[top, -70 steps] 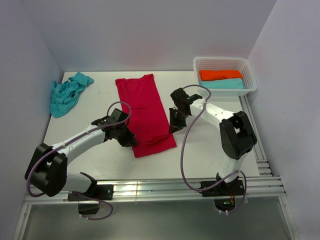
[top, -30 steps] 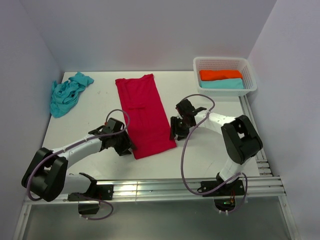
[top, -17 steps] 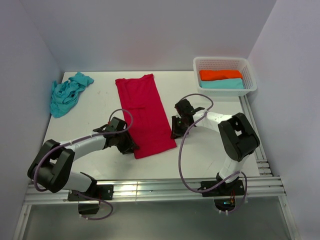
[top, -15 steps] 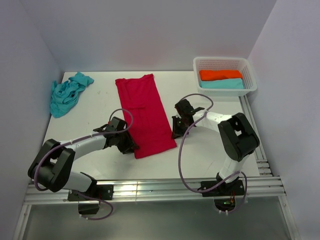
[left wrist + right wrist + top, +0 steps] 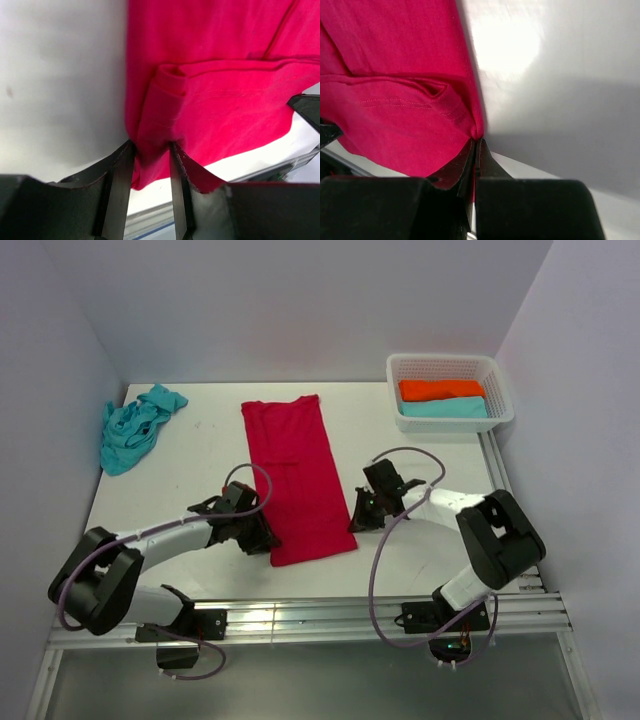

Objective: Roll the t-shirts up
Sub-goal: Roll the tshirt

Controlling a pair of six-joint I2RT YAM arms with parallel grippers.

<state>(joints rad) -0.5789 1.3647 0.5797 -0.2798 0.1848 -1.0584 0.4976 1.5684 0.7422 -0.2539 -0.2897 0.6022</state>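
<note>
T-shirt (image 5: 298, 470), crimson, near right corner pinched, right claw (image 5: 476, 143)

readable text: none | labels: none | brands: none | numbers: none

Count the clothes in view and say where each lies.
4: red shirt spread mid-table; turquoise shirt crumpled at the far left corner; orange bundle and turquoise bundle in the basket. Others may hide beneath them.
</note>
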